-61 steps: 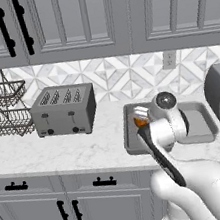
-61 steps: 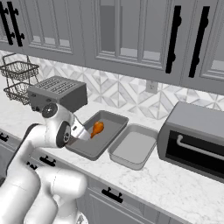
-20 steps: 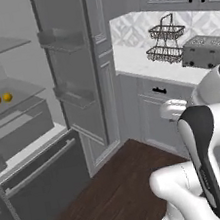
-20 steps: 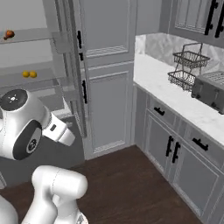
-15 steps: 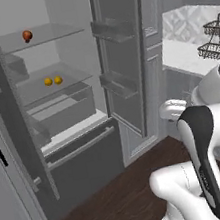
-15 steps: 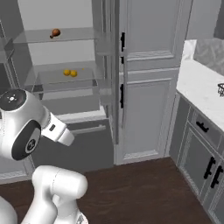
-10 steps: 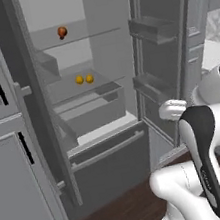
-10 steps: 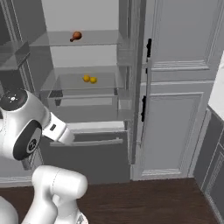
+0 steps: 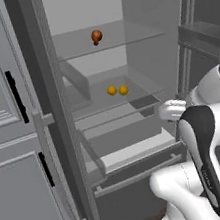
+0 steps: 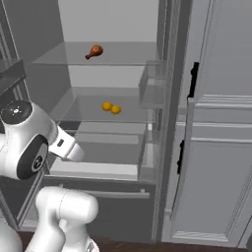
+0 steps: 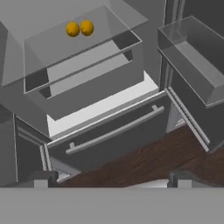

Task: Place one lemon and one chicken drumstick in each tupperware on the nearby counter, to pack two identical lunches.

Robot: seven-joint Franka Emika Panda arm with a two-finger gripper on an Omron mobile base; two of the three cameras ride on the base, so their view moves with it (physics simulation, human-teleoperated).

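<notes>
Lemons, two small round yellow ones (image 9: 117, 90), are sitting together on the open fridge's glass shelf (image 9: 143, 83); likely firm, light, prone to rolling, so pinching one across its middle suits. The claw (image 11: 109, 178) is hanging wide, holding nothing.

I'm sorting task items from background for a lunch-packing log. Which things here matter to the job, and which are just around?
Job: chicken drumstick on the upper fridge shelf; two lemons side by side on the shelf below; gripper, open and holding nothing.

Just around: fridge drawer; door bin; cabinet doors.
</notes>
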